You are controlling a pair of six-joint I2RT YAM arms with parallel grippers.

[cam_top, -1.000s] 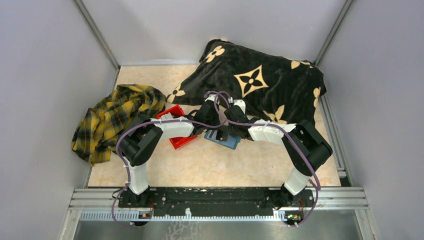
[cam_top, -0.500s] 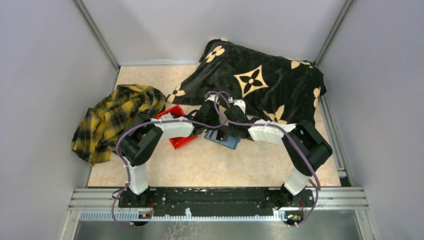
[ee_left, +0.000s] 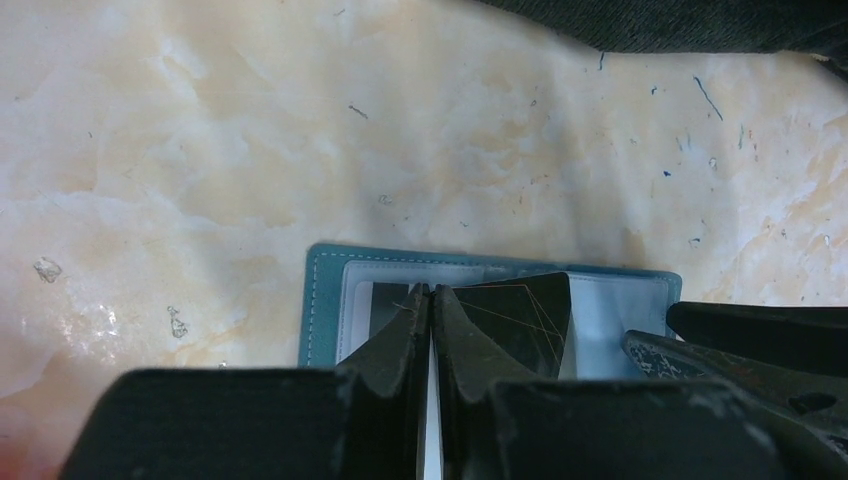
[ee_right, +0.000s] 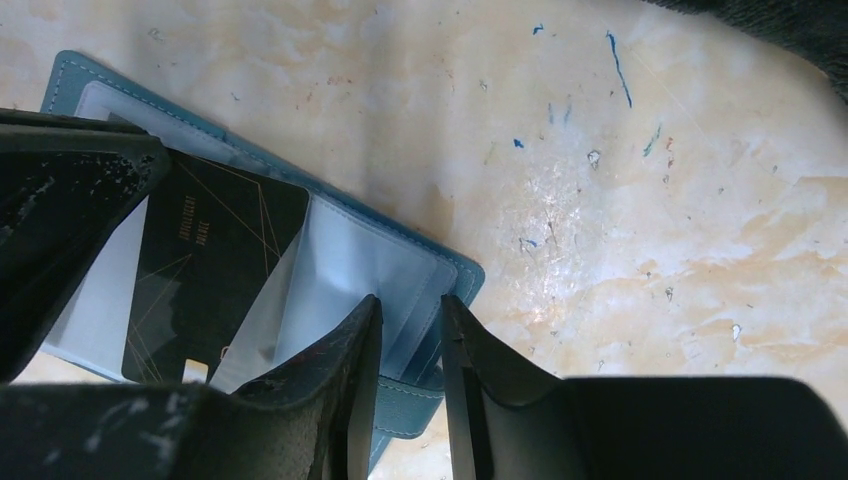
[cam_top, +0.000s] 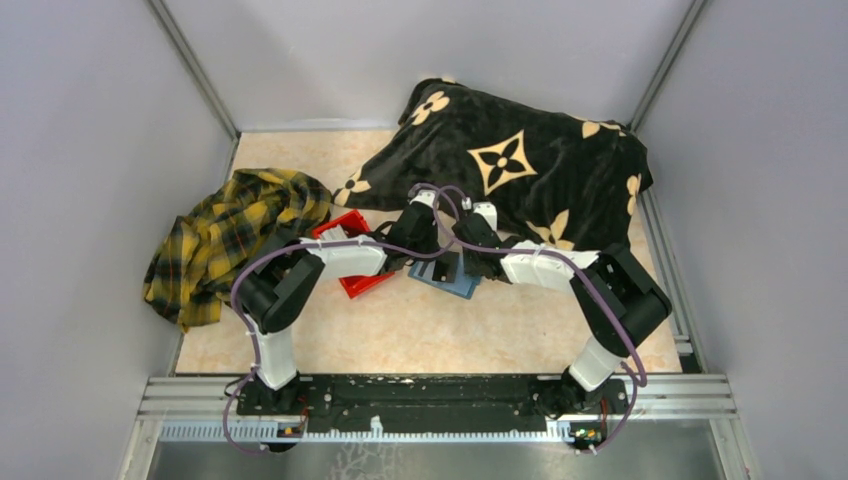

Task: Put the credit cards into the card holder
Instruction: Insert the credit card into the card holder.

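Slack has come into my right pincer (ee_right: pixel 410 300). Its jaws were tighter a second ago and now stand a narrow way apart, with the near corner of the card holder (ee_right: pixel 350 260) showing in the gap between them. From above, that arm has also drawn a little back toward its own side. My left pincer (ee_left: pixel 430 295) was already shut and has stayed shut, with the tips set over the holder's open inside. A pale sliver shows in the slit between them, and I cannot tell whether it is a card's edge or only the lining behind. The holder lies open and flat on the marbled table (ee_left: pixel 300 130), between my two wrists and just in front of the dark flowered blanket (cam_top: pixel 540 170). A dark card (ee_right: pixel 215 250) with fine gold lines lies across its inner face, one end seemingly under the clear pocket, the rest still out. My judgement is that the right side is letting go while the left pins things down, and that this card is only partly seated. I also see a pale card with a dark stripe in the holder.
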